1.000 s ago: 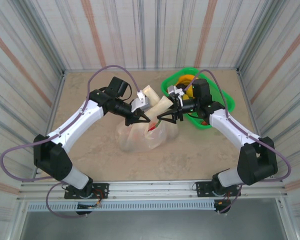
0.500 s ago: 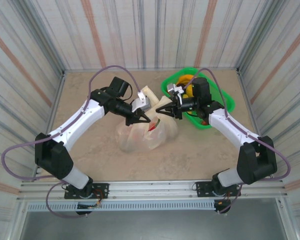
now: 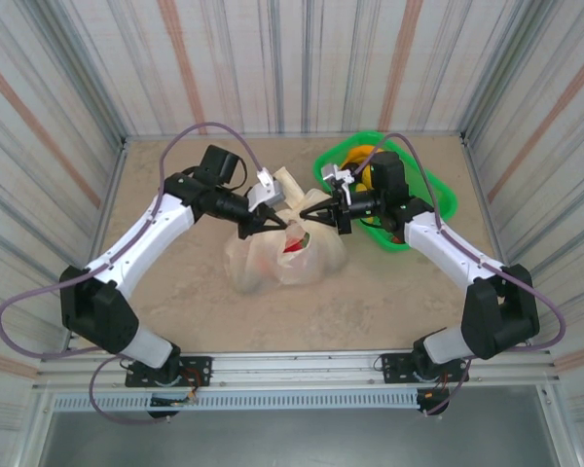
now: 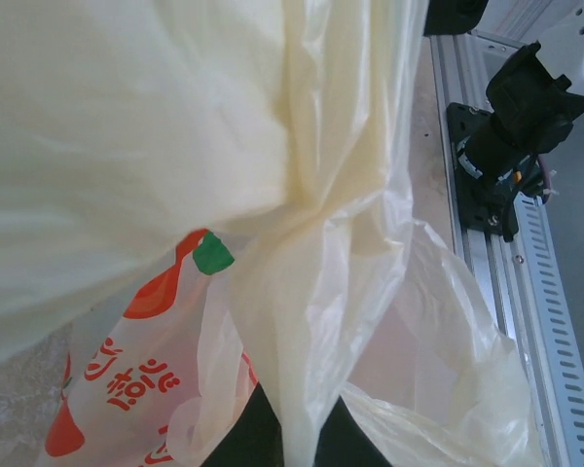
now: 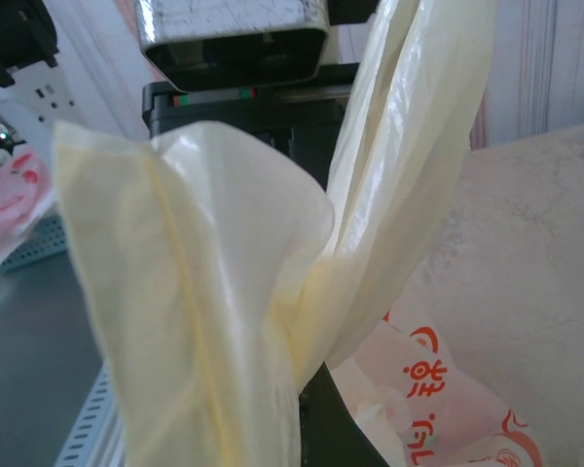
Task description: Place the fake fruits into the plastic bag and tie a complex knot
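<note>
Top external: left pincer (image 3: 269, 222) and right pincer (image 3: 318, 216) each clamp the plastic bag (image 3: 273, 265), red lettering (image 4: 127, 375) illegible

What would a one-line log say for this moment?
step: tying | left pincer: shut on plastic bag handle | right pincer: shut on other handle

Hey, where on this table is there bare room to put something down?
Bare table runs between the plastic bag and the front rail, with more room on the right side. Crowded: the centre, with the bag beside the green basket.
</note>
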Controlling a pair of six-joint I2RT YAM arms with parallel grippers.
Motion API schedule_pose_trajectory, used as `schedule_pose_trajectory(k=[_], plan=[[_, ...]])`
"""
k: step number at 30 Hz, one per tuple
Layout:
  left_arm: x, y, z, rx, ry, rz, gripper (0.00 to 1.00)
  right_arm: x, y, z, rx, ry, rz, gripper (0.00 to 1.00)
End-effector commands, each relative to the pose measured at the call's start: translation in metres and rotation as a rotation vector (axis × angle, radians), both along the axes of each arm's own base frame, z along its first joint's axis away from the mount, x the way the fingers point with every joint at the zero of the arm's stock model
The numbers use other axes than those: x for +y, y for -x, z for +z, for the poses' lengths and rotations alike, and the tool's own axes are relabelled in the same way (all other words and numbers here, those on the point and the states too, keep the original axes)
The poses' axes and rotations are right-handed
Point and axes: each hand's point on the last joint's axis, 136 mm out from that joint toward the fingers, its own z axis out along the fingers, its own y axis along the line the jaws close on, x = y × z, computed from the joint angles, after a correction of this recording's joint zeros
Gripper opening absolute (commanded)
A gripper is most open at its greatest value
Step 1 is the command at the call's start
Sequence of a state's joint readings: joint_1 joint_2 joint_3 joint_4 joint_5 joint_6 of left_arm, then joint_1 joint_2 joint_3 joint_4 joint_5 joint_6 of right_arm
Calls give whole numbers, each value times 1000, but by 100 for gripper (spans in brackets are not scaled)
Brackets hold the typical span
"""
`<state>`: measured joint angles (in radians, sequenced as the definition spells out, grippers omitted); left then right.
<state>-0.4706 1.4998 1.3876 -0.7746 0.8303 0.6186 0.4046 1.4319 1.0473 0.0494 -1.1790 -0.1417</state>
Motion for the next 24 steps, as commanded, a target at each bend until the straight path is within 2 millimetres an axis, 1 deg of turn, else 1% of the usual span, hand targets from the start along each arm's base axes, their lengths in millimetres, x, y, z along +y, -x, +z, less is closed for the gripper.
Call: schedule_pose_trajectory(k=[1, 4, 7, 9, 12, 15, 17, 18, 20, 21, 23, 24], plan=[[8, 4, 8, 4, 21, 22, 7, -3, -4, 13, -68, -12, -39, 0], [9, 5, 7, 4, 23, 23, 11, -3, -9, 15, -87, -19, -72, 0], [10, 5, 7, 3, 20, 28, 12, -3, -13, 17, -103, -28, -98, 0], [12, 5, 10, 4, 34, 34, 16, -3, -13, 18, -108, -35, -100, 0], [14, 8, 25, 0, 109, 32, 30, -1, -11, 17, -107, -35, -90, 0], [24, 4, 49, -22, 224, 70, 42, -1, -9, 15, -102, -36, -80, 0], [38, -5, 69, -45, 329, 124, 47, 0, -7, 15, -103, -37, -75, 0], [48, -14, 76, -59, 372, 181, 50, -1, -7, 15, -101, -37, -74, 0], [65, -31, 85, -94, 419, 293, 57, -1, -6, 15, -102, -36, -72, 0], [73, -42, 86, -110, 418, 363, 60, 0, -5, 15, -105, -37, -70, 0], [80, -58, 83, -112, 391, 446, 62, 0, -5, 16, -108, -39, -69, 0], [83, -69, 79, -92, 372, 501, 62, 0, -5, 16, -107, -38, -68, 0]])
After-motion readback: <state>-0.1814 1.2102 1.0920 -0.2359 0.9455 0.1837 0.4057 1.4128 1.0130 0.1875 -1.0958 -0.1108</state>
